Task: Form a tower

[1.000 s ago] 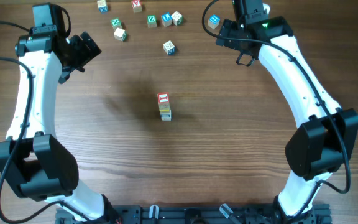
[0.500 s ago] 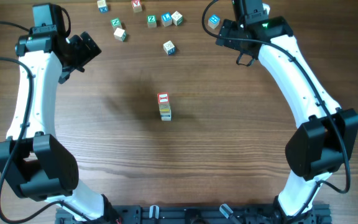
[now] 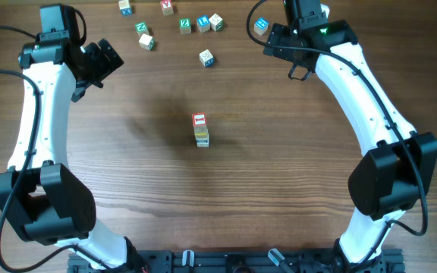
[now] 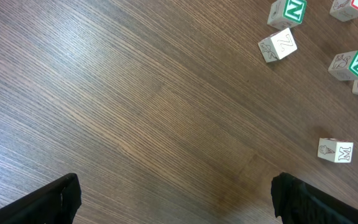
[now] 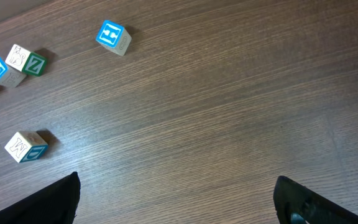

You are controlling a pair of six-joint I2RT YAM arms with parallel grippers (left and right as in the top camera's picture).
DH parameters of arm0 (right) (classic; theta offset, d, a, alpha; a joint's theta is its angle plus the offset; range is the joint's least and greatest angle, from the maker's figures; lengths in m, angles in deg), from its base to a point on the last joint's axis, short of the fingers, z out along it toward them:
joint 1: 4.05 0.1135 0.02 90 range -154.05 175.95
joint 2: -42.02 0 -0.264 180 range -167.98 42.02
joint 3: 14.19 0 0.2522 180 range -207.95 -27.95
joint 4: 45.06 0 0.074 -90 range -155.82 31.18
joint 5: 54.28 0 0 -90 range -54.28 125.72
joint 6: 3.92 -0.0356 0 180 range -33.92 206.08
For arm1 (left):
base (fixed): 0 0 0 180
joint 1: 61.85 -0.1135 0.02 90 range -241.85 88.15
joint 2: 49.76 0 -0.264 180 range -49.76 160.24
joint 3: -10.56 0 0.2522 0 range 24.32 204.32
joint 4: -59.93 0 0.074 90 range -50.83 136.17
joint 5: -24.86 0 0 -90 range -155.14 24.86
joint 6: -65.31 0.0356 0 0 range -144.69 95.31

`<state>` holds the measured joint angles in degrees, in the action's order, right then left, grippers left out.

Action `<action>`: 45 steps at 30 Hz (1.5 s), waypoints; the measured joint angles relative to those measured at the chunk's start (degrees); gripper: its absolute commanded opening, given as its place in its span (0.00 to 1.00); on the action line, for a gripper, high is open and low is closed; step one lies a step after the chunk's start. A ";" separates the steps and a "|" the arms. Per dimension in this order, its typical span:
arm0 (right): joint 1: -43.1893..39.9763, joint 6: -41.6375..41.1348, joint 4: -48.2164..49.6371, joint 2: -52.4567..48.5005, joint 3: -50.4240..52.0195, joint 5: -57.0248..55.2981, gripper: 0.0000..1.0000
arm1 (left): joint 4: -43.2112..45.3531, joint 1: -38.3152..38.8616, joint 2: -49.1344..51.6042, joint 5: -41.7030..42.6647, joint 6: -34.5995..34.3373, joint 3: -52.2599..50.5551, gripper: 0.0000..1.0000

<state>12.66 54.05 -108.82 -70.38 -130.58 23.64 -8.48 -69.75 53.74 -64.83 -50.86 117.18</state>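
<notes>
The tower [image 3: 200, 130] is standing alone at the centre of the overhead frame, its red-faced cube [image 3: 199, 120] showing on top, well apart from the loose cubes [image 3: 206, 57] lying along the upper edge. The left gripper [image 3: 99, 61] is hovering at the upper left and the right gripper [image 3: 281, 44] at the upper right, both spreading their jaws wide and holding nothing.

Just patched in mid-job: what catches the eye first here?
The tower stands alone at the centre of the table, red face on top. Loose letter cubes lie scattered along the far edge. The left gripper and right gripper hang wide open and empty either side of them.
</notes>
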 measured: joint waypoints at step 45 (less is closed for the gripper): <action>0.00 0.00 0.00 0.00 0.00 0.00 1.00 | -0.02 0.00 -40.46 0.00 0.00 0.28 1.00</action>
<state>12.66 54.05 -108.82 -70.38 -130.58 23.64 -8.51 -69.75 13.29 -64.83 -50.86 117.47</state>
